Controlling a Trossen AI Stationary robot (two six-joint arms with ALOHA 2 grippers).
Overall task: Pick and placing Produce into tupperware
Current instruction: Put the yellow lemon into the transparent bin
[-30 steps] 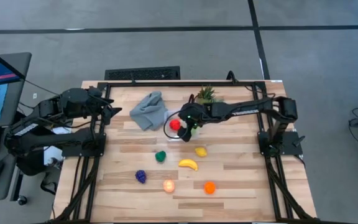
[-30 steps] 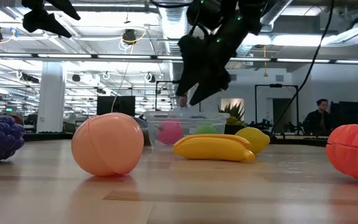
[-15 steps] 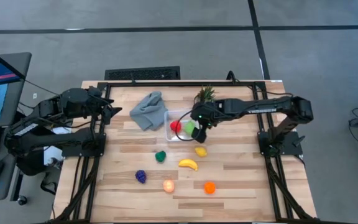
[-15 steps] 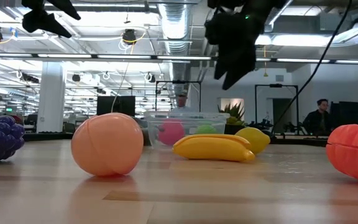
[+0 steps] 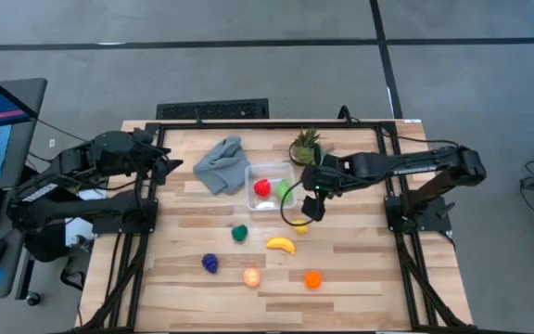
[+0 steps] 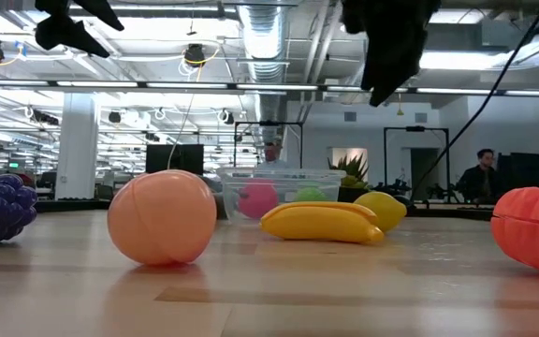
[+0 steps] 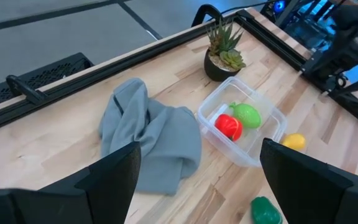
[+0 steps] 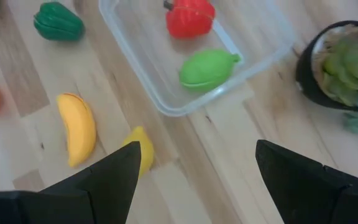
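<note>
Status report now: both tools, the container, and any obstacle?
Right tool open, empty, above yellow lemon. Left tool open, waiting by table edge. Tupperware holds red and light green produce. No obstacle seen.

Four cameras: one overhead, one at table level, one on each wrist.

The high view looks straight down on the whole table (image 5: pixel 341 269) and both arms. The low view sits at tabletop height, close behind the peach fruit (image 6: pixel 162 217), facing level across into the room. Each wrist view looks past its own fingers, the right steeply down, the left slantwise across the table; all four views share the tupperware (image 5: pixel 269 186) (image 6: pixel 279 192) (image 7: pixel 244 121) (image 8: pixel 191 56), seen nearest from the right wrist.
</note>
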